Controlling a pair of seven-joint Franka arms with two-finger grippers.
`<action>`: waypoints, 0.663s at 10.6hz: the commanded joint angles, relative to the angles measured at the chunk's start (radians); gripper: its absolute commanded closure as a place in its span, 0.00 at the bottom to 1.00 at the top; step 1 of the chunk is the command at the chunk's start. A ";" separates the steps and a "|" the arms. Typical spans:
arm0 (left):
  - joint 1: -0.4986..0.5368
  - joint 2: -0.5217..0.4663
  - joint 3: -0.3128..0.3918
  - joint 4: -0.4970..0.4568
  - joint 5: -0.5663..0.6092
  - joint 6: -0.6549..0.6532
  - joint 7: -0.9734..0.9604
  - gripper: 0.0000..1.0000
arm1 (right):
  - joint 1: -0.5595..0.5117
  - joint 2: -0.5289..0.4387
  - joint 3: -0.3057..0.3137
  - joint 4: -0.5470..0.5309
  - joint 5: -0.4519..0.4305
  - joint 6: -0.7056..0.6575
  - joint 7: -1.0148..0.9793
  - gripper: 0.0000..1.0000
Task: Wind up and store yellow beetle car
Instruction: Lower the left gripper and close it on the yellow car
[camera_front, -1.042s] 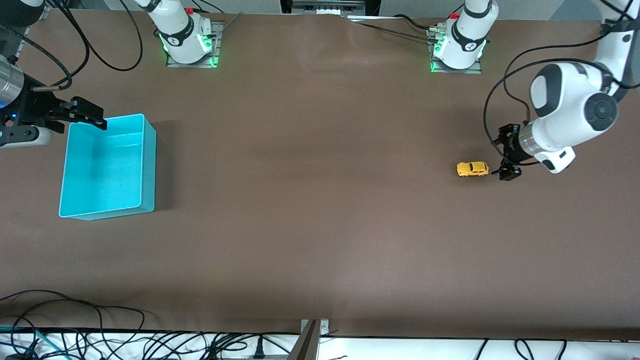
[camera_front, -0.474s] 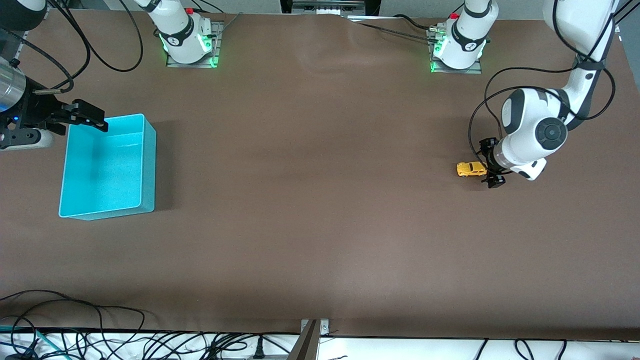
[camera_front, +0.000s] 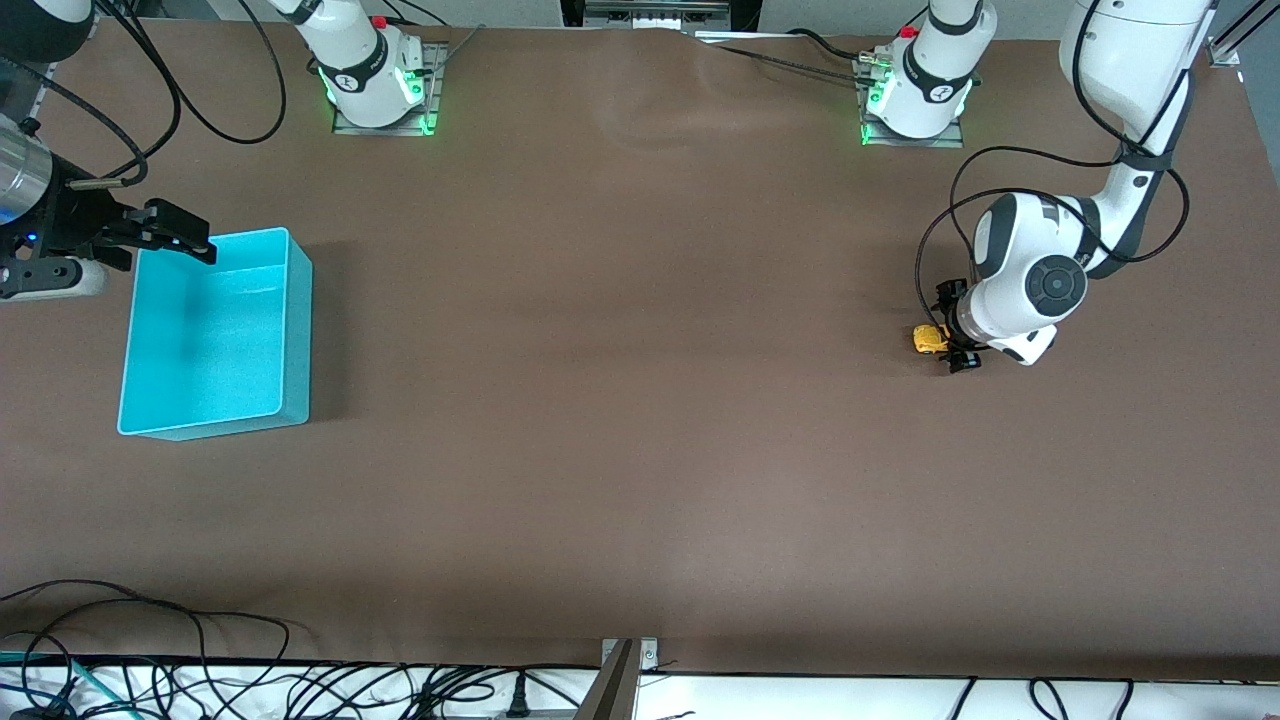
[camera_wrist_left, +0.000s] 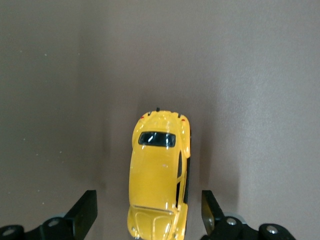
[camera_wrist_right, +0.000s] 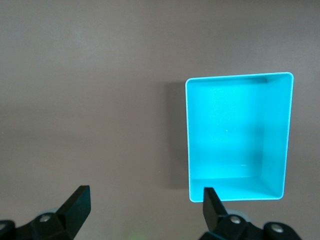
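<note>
Brown counter (camera_front: 640, 400); cyan bin (camera_front: 215, 335) at the right arm's end, right tool (camera_front: 165, 232) spread above its rim, waiting. Left tool (camera_wrist_left: 150, 220), fingers spread, straddles the yellow beetle car (camera_wrist_left: 159, 172) at the left arm's end; car's long axis runs between the fingers, untouched.

We see a broad brown table (camera_front: 640, 400) filling nearly the whole front view, evenly lit with soft shadows. Along its edge nearest the front camera runs a white strip with tangled black cables (camera_front: 200, 670) and a metal bracket (camera_front: 625, 665).
</note>
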 joint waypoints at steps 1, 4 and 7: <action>-0.003 -0.007 0.004 0.003 0.036 0.003 -0.031 0.52 | -0.003 0.001 -0.001 -0.001 0.015 0.007 -0.008 0.00; -0.002 -0.015 0.006 0.003 0.036 -0.013 -0.031 0.44 | -0.003 0.001 -0.001 -0.001 0.015 0.007 -0.006 0.00; 0.003 -0.027 0.006 0.005 0.036 -0.016 -0.031 0.35 | -0.003 0.001 -0.001 -0.001 0.015 0.008 -0.008 0.00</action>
